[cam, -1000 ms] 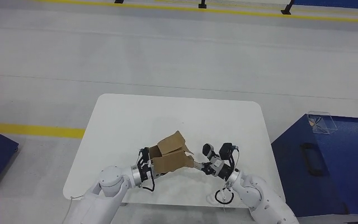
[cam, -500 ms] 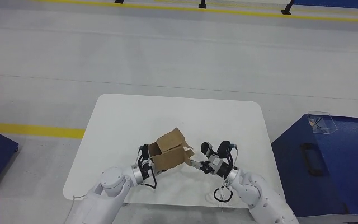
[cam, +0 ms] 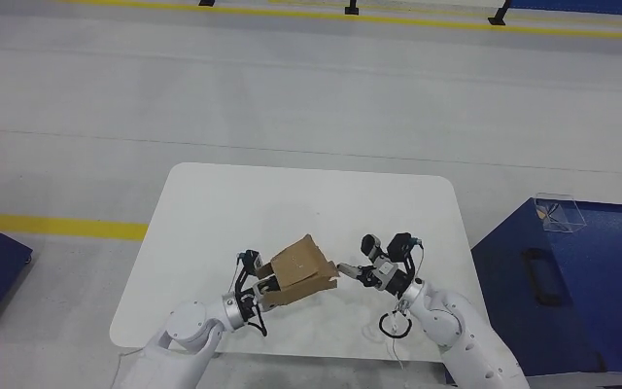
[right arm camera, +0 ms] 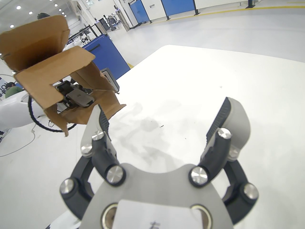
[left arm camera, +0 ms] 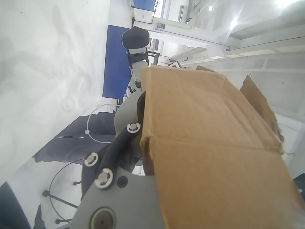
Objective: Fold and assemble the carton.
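Note:
The brown carton (cam: 299, 267) is held tilted above the near half of the white table (cam: 243, 204), with its flaps hanging loose. My left gripper (cam: 258, 285) is shut on one carton wall; the carton (left arm camera: 202, 132) covers most of it, leaving one finger (left arm camera: 119, 141) showing beside the cardboard. Through the carton's (right arm camera: 47, 55) open end I see the left gripper (right arm camera: 76, 96) inside. My right gripper (right arm camera: 164, 117) is open just right of the carton, with one fingertip (right arm camera: 101, 116) close to a lower flap. In the top view the right gripper (cam: 352, 274) sits at the carton's right end.
A blue cabinet (cam: 554, 292) stands right of the table with a clear box (cam: 559, 212) on top. A cable loop (cam: 394, 326) hangs under the right arm. The far half of the table (right arm camera: 202, 72) is bare.
The carton has turned and tipped lower, so its broad face now looks up. My left arm has risen slightly. The right gripper has shifted slightly right and farther away.

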Robot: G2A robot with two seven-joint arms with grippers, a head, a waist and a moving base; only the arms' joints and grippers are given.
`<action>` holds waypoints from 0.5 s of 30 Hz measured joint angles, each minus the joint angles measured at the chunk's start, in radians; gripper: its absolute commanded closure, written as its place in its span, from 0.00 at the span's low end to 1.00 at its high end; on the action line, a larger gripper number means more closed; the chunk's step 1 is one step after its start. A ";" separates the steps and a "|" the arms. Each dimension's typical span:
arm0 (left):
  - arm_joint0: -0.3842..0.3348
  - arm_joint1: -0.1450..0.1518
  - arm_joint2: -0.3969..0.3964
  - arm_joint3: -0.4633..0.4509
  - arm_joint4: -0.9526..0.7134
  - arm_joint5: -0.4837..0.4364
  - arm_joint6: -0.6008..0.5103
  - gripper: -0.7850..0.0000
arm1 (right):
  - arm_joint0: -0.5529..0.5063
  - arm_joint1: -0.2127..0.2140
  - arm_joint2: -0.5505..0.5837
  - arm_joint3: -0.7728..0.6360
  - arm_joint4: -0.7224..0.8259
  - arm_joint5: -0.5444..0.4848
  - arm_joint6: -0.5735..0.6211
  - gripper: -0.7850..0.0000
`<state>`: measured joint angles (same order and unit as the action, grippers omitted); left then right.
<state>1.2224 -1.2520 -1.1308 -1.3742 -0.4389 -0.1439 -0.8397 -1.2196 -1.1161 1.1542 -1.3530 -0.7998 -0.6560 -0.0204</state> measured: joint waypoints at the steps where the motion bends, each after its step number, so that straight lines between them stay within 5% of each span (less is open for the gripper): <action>1: 0.004 0.001 0.001 -0.005 0.019 -0.001 0.007 1.00 | 0.004 -0.002 -0.007 -0.001 -0.003 0.000 0.006 0.00; 15: 0.022 0.006 0.032 -0.035 0.042 0.064 -0.034 1.00 | 0.074 -0.028 -0.073 0.037 -0.053 0.072 0.038 0.00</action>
<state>1.2448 -1.2459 -1.0986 -1.4087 -0.3966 -0.0802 -0.8735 -1.1459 -1.1442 1.0812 -1.3157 -0.8527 -0.5840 0.0171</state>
